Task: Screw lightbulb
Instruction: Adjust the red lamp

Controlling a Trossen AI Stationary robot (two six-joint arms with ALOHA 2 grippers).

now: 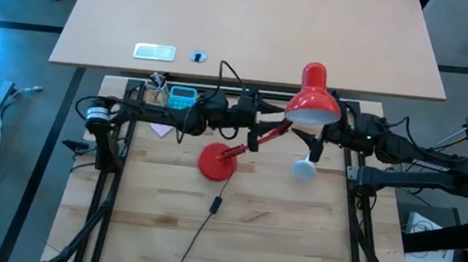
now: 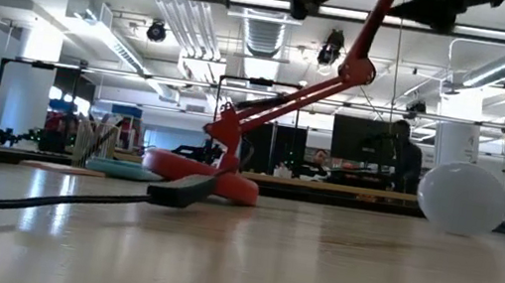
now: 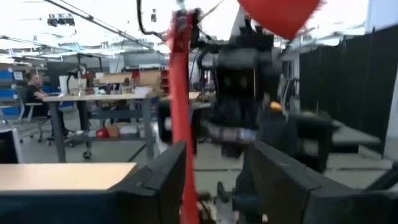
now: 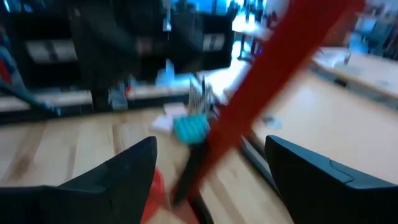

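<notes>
The lightbulb (image 1: 304,168) is seen lying loose on the wooden table (image 1: 276,231), at about four o'clock from the red lamp's round base (image 1: 216,162) and just below the lamp's cone shade (image 1: 312,104), which is held raised on its jointed arm (image 1: 261,139). In the low view the bulb's white dome (image 2: 463,198) is turned toward the camera, so its long axis is judged to lie roughly flat along the table, with the neck hidden. The left gripper (image 3: 214,180) is held at the lamp's arm, jaws apart with the red strut between them, apparently to steady it. The right gripper (image 4: 211,171) is poised near the shade and bulb, its fingers spread wide with the lamp's red strut between them.
</notes>
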